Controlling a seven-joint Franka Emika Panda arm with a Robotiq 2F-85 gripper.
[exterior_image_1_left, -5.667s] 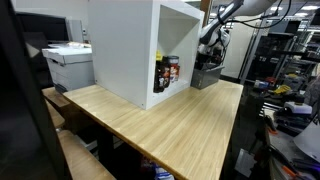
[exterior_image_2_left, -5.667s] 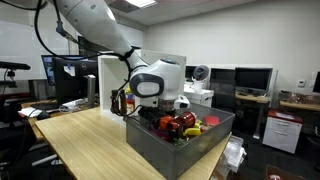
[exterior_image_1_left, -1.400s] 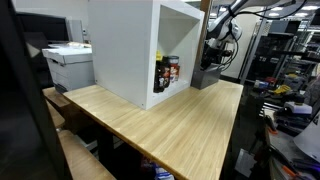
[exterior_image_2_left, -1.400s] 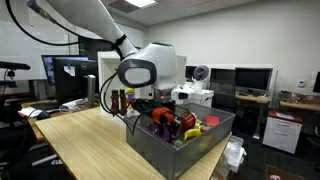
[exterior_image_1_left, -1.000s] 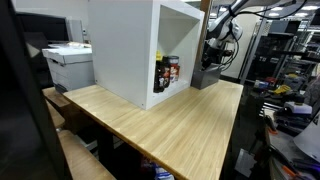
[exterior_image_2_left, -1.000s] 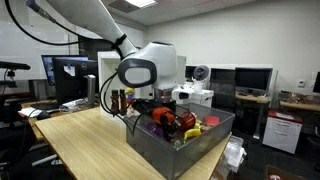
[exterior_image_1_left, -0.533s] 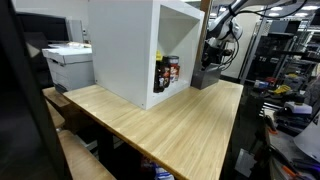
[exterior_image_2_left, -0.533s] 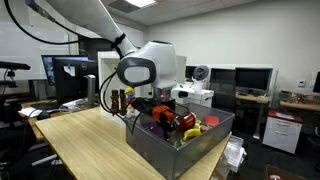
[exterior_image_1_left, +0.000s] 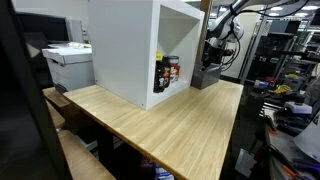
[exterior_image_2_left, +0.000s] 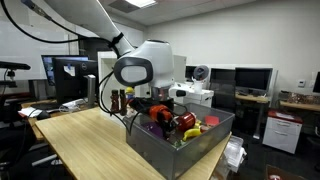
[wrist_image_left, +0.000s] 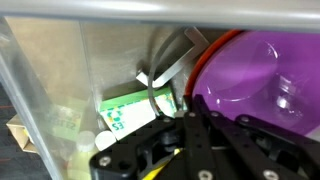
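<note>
The hand (exterior_image_2_left: 150, 107) is down inside the grey bin (exterior_image_2_left: 168, 152). The bin stands at the far end of the wooden desk (exterior_image_1_left: 170, 125), just beside the white open-fronted cabinet (exterior_image_1_left: 135, 45). In the wrist view the hand is clenched, its fingers drawn together. The tips are blurred, so I cannot tell whether they pinch anything. Just ahead of them a green-and-white carton (wrist_image_left: 135, 108) lies against the bin's wall, just beside a purple bowl (wrist_image_left: 250, 80) with an orange rim. Red and yellow items (exterior_image_2_left: 188, 122) lie further along in the bin. Bottles (exterior_image_1_left: 167, 72) stand inside the cabinet.
</note>
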